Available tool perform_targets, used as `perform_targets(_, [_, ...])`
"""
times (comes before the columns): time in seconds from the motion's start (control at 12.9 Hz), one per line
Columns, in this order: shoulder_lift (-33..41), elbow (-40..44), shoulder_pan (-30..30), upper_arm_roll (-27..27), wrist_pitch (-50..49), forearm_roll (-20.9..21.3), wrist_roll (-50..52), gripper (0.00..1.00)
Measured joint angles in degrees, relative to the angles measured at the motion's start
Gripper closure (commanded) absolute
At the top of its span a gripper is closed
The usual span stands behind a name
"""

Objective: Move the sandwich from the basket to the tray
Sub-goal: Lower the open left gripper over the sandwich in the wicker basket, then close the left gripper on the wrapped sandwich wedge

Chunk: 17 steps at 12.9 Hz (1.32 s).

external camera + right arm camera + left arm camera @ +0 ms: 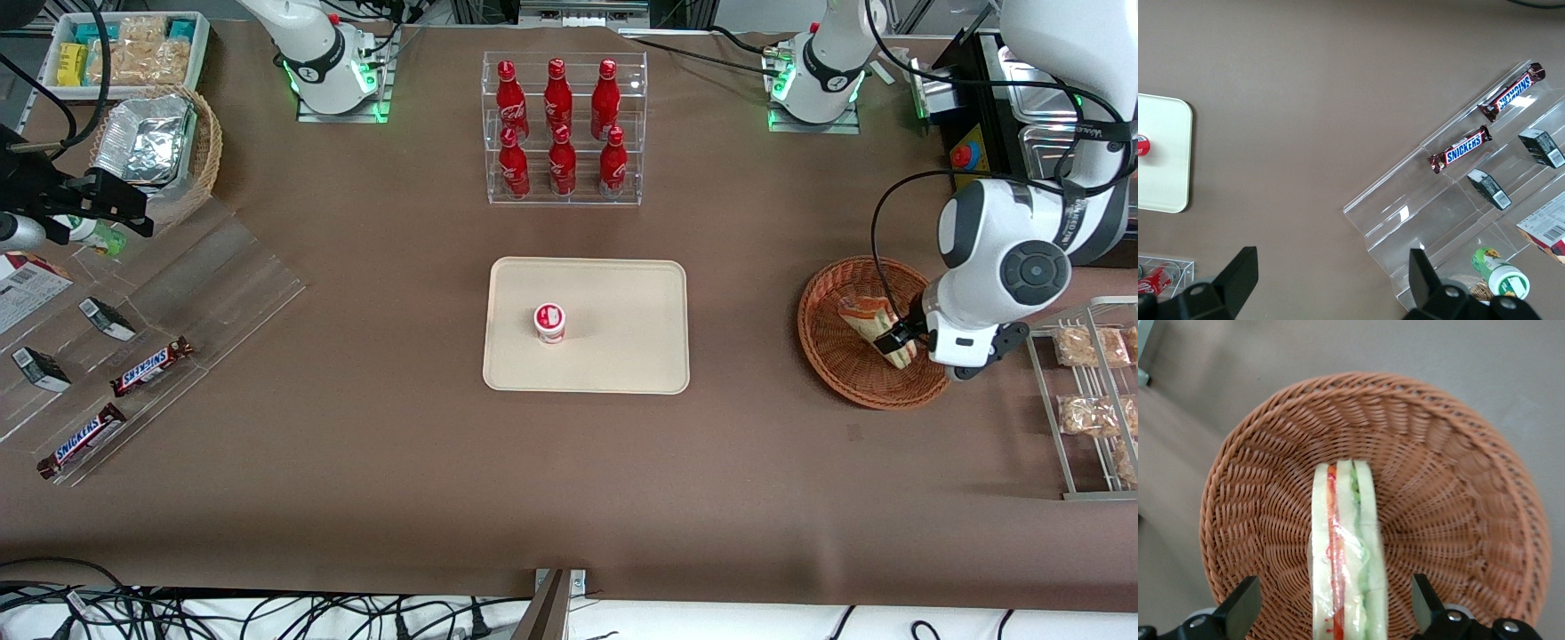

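The sandwich (864, 317), a clear-wrapped wedge of pale bread with red and green filling, lies in the round reddish-brown wicker basket (825, 356) toward the working arm's end of the table. My gripper (896, 343) is above the basket over the sandwich's nearer end. In the left wrist view the sandwich (1348, 553) stands on edge between my gripper's (1335, 597) open fingers (1241, 610), with a gap on each side and no touch. The basket's weave (1451, 513) surrounds it. The cream tray (622, 356) lies mid-table, apart from the basket.
A small red-and-white cup (549, 322) stands on the tray. A clear rack of red bottles (562, 129) is farther from the camera than the tray. A wire rack with snack bags (1089, 400) stands beside the basket. A clear stand with Snickers bars (151, 366) is at the parked arm's end.
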<state>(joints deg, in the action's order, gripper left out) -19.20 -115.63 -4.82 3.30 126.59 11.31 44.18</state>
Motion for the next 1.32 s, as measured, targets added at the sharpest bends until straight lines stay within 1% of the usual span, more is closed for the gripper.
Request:
perform_targets(0.31, [0.1,-3.9,0.0,0.2,4.4,1.2,2.5,0.00])
perform_targets(0.7, [0.1,-6.4,0.0,0.8,5.8,3.4,5.1,0.00])
perform_targets(1.32, [0.4,-6.8,0.2,2.6,5.7,3.4,7.2,0.00])
